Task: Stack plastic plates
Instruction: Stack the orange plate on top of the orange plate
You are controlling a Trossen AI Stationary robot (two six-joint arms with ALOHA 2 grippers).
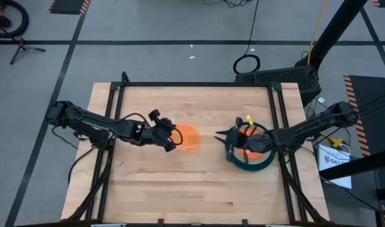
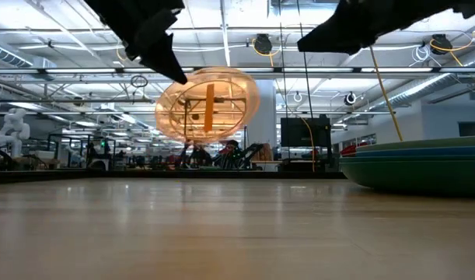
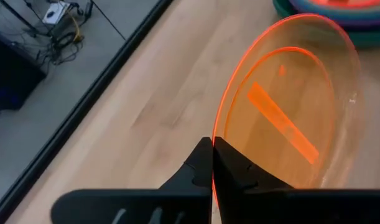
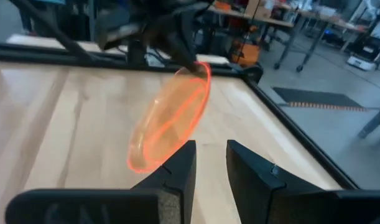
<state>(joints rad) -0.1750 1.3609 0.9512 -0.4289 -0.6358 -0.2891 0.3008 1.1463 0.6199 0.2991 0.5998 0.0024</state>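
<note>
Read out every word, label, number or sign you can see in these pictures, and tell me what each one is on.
White item to the right of the table: dark print, too small to read.
Orange plate held by the left pincer: no text.
Stack of plates: no text visible.
Nothing else in any view can be read.

Dark jointed arms [image 1: 97, 126] (black cabling)

The left arm reaches toward the table's middle, its left gripper [image 1: 174, 138] pinched tight and raised off the surface. The right gripper [image 4: 209, 163] hovers opposite, fingers seemingly slightly parted.
</note>
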